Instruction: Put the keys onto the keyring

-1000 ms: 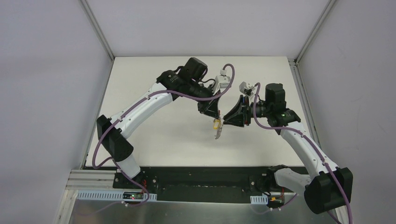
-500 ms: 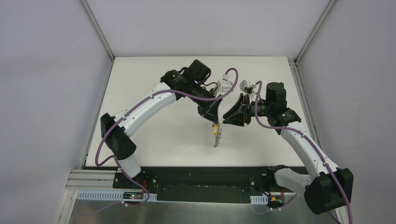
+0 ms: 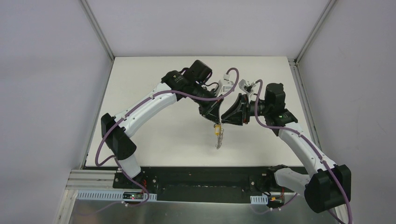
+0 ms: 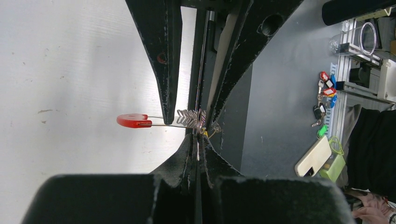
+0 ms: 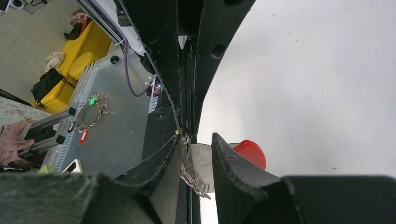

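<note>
Left gripper (image 4: 198, 142) clamped tight on keyring (image 4: 135, 121), red tab out at 9 o'clock. Right gripper (image 5: 196, 140) part open, straddles chain, grips nothing. Key (image 3: 216, 127) at 6 o'clock of tips, top view. Hold your left firm; ease right shut slowly.

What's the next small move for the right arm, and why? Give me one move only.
Probably close the right gripper on the keyring. Its jaws stand open either side of the beaded chain, right by the left gripper, which is pinched shut where the chain hangs from, with the key at its tips. A second hold would likely steady the floppy loop for threading.
</note>
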Controlling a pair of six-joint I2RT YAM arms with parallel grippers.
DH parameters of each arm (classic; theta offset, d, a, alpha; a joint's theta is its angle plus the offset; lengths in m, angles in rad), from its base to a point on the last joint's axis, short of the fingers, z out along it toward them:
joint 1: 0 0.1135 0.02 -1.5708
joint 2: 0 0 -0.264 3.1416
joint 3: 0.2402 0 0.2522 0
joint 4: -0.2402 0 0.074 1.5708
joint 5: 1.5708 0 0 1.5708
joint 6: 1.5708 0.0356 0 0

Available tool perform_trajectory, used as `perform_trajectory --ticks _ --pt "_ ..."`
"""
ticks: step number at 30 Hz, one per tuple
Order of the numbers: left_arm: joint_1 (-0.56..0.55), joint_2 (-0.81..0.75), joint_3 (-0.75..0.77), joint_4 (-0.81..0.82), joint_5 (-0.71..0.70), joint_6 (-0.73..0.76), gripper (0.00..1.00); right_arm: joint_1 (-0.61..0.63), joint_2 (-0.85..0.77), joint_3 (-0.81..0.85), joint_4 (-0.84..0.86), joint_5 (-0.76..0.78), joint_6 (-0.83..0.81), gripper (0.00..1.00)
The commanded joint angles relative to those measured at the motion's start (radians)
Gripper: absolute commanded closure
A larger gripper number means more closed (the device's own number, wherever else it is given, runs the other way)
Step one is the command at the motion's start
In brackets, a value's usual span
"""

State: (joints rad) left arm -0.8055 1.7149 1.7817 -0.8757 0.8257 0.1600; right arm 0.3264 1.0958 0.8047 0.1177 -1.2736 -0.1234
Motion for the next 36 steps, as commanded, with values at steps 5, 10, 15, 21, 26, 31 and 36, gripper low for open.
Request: perform_trajectory --ticks 5,10,15,21,26,31,36 --pt "-0.008 0.002 0.021 0.029 -0.006 -0.021 1.0 0.012 0.006 -0.008 0.068 -0.051 0.026 0.7" --pt "-0.007 0.003 0.016 0.026 -0.013 -0.017 1.0 0.016 0.013 -0.009 0.096 -0.046 0.052 0.8" --pt "-0.008 0.004 0.012 0.031 -0.021 -0.019 1.0 0.023 0.022 -0.014 0.109 -0.043 0.065 0.99" --pt "0.002 -0.021 -0.003 0.068 -0.01 -0.002 1.0 0.019 0.018 0.012 0.113 -0.002 0.075 1.0" --pt "0.058 -0.131 -0.161 0.285 0.06 -0.036 0.81 0.011 0.033 0.063 0.106 -0.005 0.095 1.0" --pt "0.105 -0.213 -0.298 0.546 0.141 -0.128 0.67 0.01 0.042 0.068 0.155 0.025 0.149 1.0" --pt "0.11 -0.207 -0.304 0.557 0.173 -0.114 0.63 0.009 0.052 0.057 0.261 0.022 0.245 1.0"
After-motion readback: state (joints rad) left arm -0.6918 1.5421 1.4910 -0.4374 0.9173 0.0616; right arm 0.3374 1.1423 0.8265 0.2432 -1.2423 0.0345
